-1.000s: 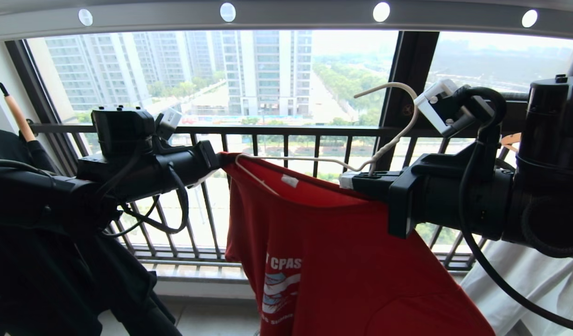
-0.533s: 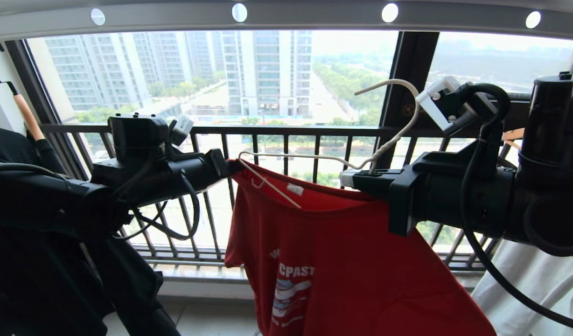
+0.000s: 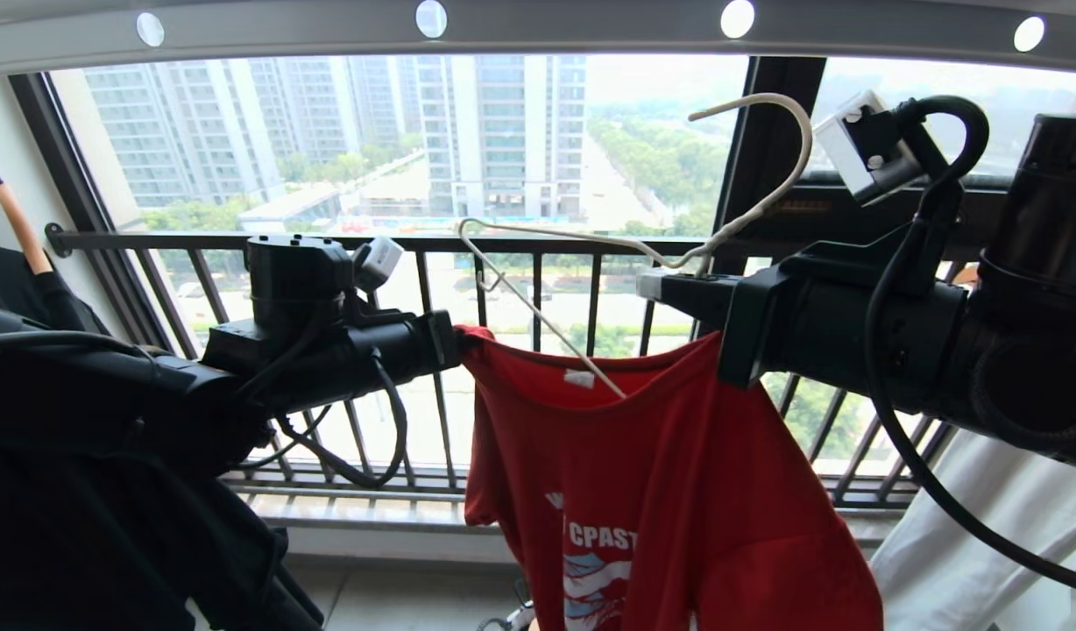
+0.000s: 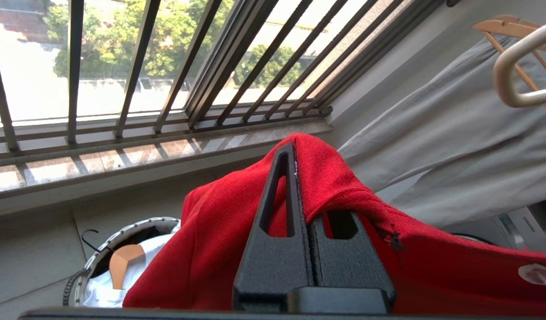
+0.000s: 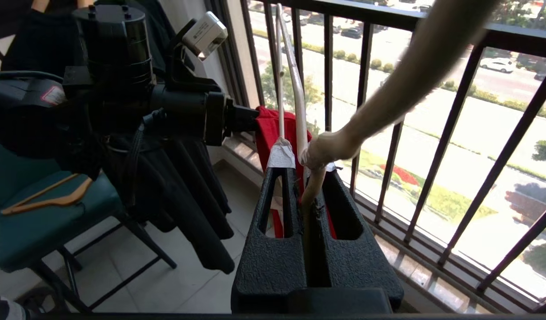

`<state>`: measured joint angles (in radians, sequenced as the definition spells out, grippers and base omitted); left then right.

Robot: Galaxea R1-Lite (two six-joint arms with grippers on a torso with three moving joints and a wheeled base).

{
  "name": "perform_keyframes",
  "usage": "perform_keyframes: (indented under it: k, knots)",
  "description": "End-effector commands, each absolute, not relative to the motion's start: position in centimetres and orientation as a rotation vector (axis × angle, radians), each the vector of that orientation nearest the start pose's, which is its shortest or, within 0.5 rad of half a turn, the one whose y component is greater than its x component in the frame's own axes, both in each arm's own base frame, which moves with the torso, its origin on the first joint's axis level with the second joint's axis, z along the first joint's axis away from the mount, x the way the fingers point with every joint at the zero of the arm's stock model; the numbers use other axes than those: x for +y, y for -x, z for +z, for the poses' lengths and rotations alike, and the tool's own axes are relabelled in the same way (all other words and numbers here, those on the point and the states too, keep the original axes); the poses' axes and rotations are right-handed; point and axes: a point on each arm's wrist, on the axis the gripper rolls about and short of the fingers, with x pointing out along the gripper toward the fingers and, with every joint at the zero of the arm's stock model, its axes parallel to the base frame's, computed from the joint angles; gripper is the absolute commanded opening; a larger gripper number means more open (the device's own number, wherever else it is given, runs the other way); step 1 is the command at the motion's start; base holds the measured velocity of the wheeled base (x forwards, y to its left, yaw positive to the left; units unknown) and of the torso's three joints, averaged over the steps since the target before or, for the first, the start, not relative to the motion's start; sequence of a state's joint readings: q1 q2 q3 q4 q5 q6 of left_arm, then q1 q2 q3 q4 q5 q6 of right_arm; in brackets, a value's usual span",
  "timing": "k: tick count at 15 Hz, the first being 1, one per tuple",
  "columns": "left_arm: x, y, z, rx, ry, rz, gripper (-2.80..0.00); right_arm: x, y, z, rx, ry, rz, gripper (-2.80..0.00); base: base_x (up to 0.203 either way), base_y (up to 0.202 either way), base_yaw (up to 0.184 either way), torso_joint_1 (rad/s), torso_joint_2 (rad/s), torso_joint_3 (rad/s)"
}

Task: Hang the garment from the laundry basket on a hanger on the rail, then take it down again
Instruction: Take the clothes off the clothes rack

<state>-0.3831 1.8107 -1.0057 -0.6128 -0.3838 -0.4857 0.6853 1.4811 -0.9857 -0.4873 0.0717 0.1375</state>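
Observation:
The red garment (image 3: 661, 491) hangs in front of the window, below the grey rail (image 3: 547, 26). My left gripper (image 3: 455, 342) is shut on the garment's shoulder edge, and red cloth (image 4: 202, 249) drapes over its fingers (image 4: 295, 151). My right gripper (image 3: 652, 285) is shut on the neck of the white wire hanger (image 3: 591, 237). The hanger's hook (image 3: 783, 114) stands below the rail. Its left end sticks up bare above the garment, while one wire runs down into the collar. The laundry basket (image 4: 73, 280) sits on the floor below.
A black shirt (image 3: 65, 456) hangs at the left and a white shirt (image 3: 967, 543) at the right. The dark window railing (image 3: 538, 245) runs behind. A teal chair (image 5: 37, 213) carries a wooden hanger. Another wooden hanger (image 4: 513, 35) holds the white shirt.
The right gripper has lifted the hanger, whose left end now stands clear above the garment. The left gripper has moved right and down with the garment's shoulder.

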Motion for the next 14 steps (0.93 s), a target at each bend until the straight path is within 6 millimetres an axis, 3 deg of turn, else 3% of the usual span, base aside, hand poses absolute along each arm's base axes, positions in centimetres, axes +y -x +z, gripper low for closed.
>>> perform_keyframes:
  k: [1,7,14]
  knots:
    - [-14.0,-30.7,20.7,0.360,0.461,-0.728,-2.80,17.2,-20.8,28.3,0.026,-0.182,0.756,-2.80,0.000,0.000,0.000,0.000,0.00,0.000]
    - [-15.5,-25.9,23.1,0.364,0.443,-0.841,-2.80,17.5,-21.3,28.0,-0.043,-0.217,0.746,-2.80,0.000,0.000,0.000,0.000,0.00,0.000]
    - [-16.7,-24.4,22.3,0.461,0.356,-0.884,-2.80,17.4,-21.2,28.9,-0.139,-0.255,0.717,-2.80,0.000,0.000,0.000,0.000,0.00,0.000]
